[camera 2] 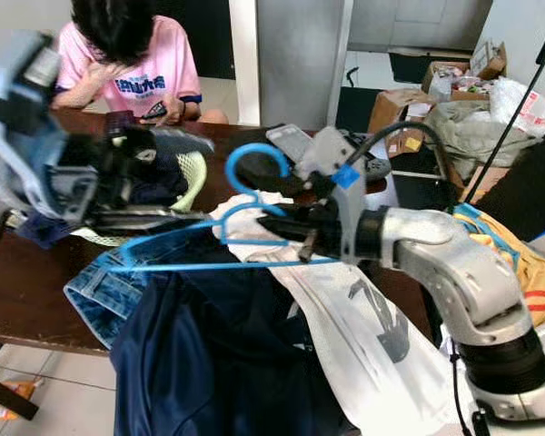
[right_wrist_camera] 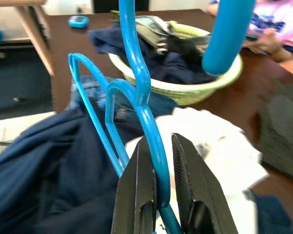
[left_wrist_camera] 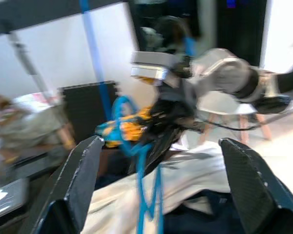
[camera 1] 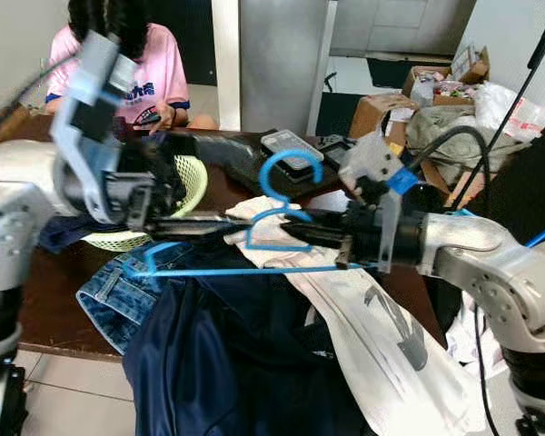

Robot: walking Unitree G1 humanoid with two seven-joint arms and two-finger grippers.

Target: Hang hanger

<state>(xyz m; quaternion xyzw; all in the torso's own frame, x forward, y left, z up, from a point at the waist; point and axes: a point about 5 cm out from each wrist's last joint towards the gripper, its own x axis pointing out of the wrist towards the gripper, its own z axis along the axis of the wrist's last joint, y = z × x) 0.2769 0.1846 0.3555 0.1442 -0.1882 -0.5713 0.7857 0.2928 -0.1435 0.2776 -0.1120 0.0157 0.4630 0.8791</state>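
Note:
My right gripper (right_wrist_camera: 158, 142) is shut on a blue plastic hanger (camera 1: 289, 169), just below its hook. It holds the hanger a little above the brown table (camera 1: 45, 291), with the hook pointing up and the long bar (camera 1: 254, 270) level. The bar runs over a navy garment (camera 1: 236, 354) that drapes off the table's front edge. From the left, my left gripper (camera 1: 229, 223) reaches toward the hanger's shoulder. Its fingers (left_wrist_camera: 78, 185) stand wide open, and the hanger shows beyond them. A white printed garment (camera 1: 381, 345) lies under my right arm.
A pale green basket (camera 1: 196, 178) with dark clothes stands on the table beside folded jeans (camera 1: 113, 304). A person in a pink shirt (camera 1: 163, 73) sits at the far side. Phones and dark items (camera 1: 291, 145) lie mid-table. Boxes and bags (camera 1: 436, 100) crowd the right.

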